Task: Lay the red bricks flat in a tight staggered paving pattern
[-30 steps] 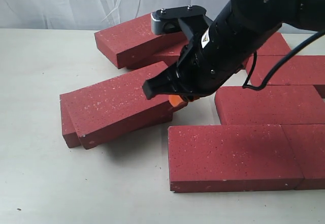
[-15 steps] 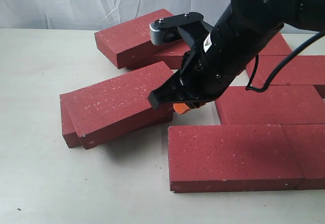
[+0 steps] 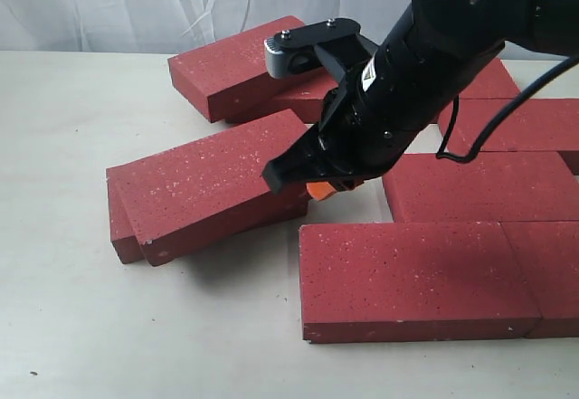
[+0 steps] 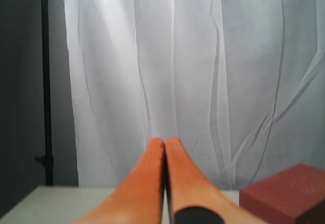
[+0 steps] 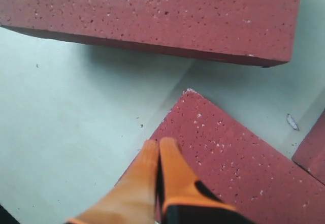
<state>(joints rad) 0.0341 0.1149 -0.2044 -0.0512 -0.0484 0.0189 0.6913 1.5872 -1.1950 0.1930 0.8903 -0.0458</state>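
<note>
My right pincer (image 3: 318, 189), tips pressed together and empty, has slid a little clear of the leaning brick (image 3: 213, 186). That brick has not budged and still rests on a lower brick (image 3: 119, 223), so it is not yet flat. It lies just beside the tips, toward the left edge of the surface (image 3: 81, 327). The laid bricks (image 3: 416, 277) fill the near right corner.

Light is bright and diffuse. A soft shadow lies under the raised brick (image 3: 204, 191). The left wrist view is slightly blurred.
</note>
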